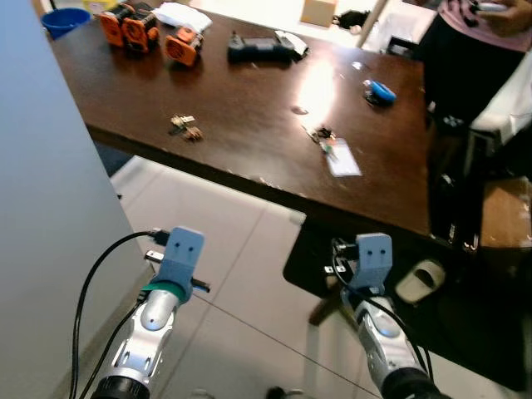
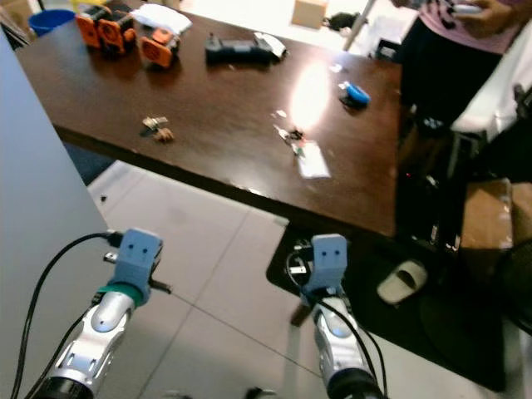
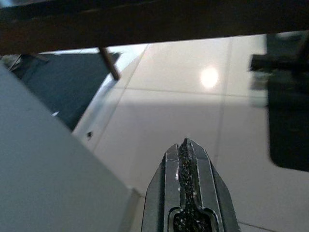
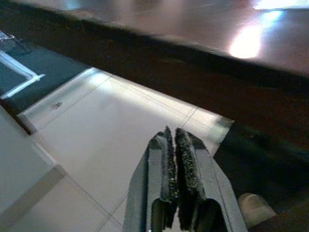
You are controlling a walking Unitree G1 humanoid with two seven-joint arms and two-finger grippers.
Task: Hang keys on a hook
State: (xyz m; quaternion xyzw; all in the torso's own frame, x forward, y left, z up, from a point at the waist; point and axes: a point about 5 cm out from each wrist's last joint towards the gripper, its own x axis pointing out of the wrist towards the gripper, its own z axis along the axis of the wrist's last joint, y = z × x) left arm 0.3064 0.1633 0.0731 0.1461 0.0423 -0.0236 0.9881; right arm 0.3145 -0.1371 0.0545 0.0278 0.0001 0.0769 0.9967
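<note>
A bunch of keys with a clear white tag (image 1: 334,150) lies on the dark wooden table (image 1: 249,100), right of its middle near the front edge. A second small bunch of keys (image 1: 185,126) lies further left on the table. Both arms are held low in front of the table, below its edge. My left gripper (image 3: 187,145) is shut, with nothing between its fingers, over the pale tiled floor. My right gripper (image 4: 171,133) is shut too and points toward the table's underside.
Orange tools (image 1: 133,25), a black tool (image 1: 259,48), a blue bowl (image 1: 65,18) and a blue object (image 1: 380,91) sit on the table. A person (image 1: 478,41) stands at the far right. A grey wall panel (image 1: 41,208) rises at the left. A dark mat with a slipper (image 1: 420,281) lies under the table.
</note>
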